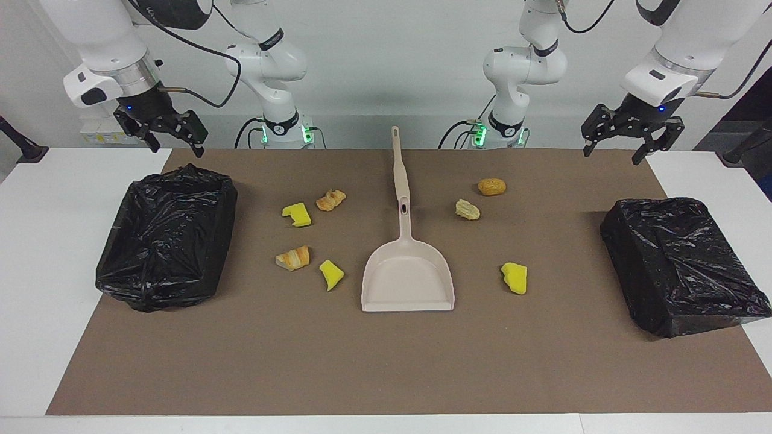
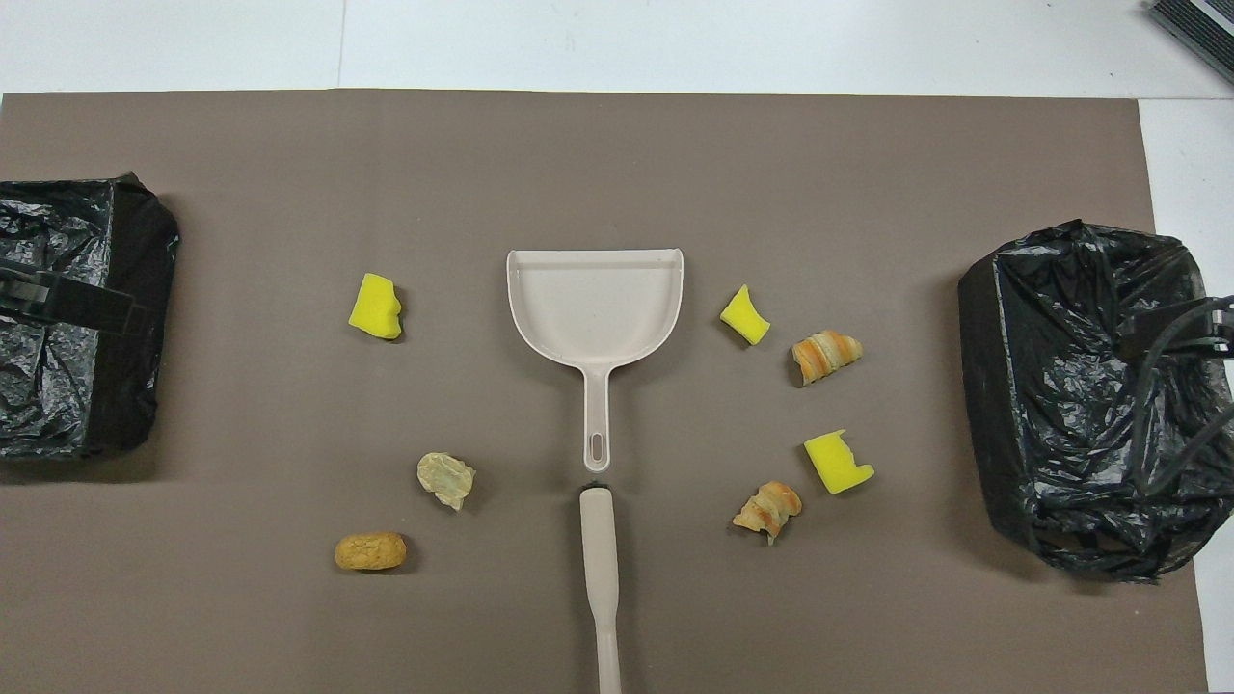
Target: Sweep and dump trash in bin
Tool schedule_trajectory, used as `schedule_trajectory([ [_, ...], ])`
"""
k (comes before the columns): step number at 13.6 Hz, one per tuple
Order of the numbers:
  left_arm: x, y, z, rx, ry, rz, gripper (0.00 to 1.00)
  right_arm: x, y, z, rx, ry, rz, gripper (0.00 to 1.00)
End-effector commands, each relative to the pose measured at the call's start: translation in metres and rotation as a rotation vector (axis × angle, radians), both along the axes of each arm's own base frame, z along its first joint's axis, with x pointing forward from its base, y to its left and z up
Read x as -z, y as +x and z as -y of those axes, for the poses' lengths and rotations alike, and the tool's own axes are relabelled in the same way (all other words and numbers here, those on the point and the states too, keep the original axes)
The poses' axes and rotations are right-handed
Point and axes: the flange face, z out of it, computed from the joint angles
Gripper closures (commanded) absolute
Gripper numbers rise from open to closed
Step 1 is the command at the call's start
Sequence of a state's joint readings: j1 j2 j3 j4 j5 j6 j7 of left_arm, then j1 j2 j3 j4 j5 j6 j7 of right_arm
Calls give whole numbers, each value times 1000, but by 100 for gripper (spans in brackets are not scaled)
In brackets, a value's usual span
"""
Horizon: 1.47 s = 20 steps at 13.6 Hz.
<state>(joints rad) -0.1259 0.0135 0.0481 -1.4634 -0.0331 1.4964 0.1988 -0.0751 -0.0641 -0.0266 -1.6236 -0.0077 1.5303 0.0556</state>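
You are looking at a scene with no writing you can read; nothing legible is showing on the beige dustpan (image 1: 407,280), on either black-bagged bin (image 1: 166,238), or on the brown mat (image 1: 386,361); the arms' white casings are carrying small dark marks near the top of the facing view, but they are staying too small for you to make out as letters; the yellow and bread-coloured scraps (image 1: 297,214) are bearing no labels; the overhead view is giving you no text, number or sign either.
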Motion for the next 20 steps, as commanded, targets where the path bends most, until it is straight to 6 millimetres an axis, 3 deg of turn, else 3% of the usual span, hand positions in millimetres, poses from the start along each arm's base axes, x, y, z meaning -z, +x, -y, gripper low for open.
schedule_trajectory([
  [1, -3, -2, 1, -2, -3, -11, 0, -9, -5, -12, -12, 19, 5, 0],
  [8, 1, -9, 4, 0, -4, -29, 0, -8, -10, -16, -9, 30, 1, 0],
  [10, 7, -21, 22, 31, -5, -44, 0, -7, -10, -16, -23, 29, 1, 0],
  [13, 25, -49, 75, 30, -2, -81, 0, -5, -13, -24, -41, 26, -8, 0],
  [15, 48, -77, 116, 16, -5, -73, 0, -5, -14, -24, -35, 31, -10, 0],
  [18, 97, -139, 188, 104, -8, -125, 0, -2, -19, -28, -46, 36, -15, 0],
  [20, 121, -172, 218, 104, -42, -130, 0, 4, -30, -30, -43, 51, -33, 0],
])
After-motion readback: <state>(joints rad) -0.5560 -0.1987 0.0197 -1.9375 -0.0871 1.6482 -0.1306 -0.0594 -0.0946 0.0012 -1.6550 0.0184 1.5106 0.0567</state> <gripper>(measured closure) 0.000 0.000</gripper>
